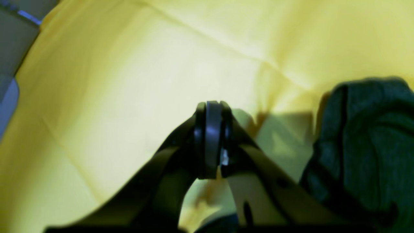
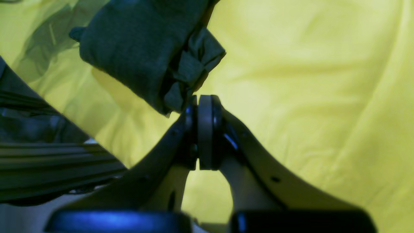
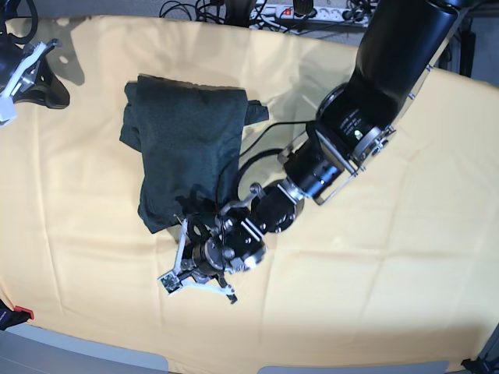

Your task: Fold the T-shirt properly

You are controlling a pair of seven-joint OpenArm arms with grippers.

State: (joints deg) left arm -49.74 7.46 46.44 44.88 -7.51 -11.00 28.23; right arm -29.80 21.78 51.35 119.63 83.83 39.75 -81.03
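On the pale yellow worktop point(image 3: 374, 257) lay the T-shirt point(image 3: 183, 152), gathered into a thick, roughly oblong bundle left of centre in the base view, with a loose flap poking out at its upper right corner. The left hand point(image 3: 196, 287) hovered just below the bundle's lower edge, and its wrist view showed its pads pressed together on nothing, the shirt point(image 1: 362, 142) sitting off to one side. The right hand point(image 3: 17, 78) rested well apart at the far left edge of the cloth; its own camera showed the pads likewise closed and empty, with a fold of the shirt point(image 2: 136, 55) just above them.

By my judgement the fold was nearly finished, and the step in hand was tidying. To do that well, the left hand would need to spread first, then take the lower hem low and flat against the cloth, since a high pinch could drag the whole stack. The stray flap wanted tucking under, gently, so the layers beneath stayed square.
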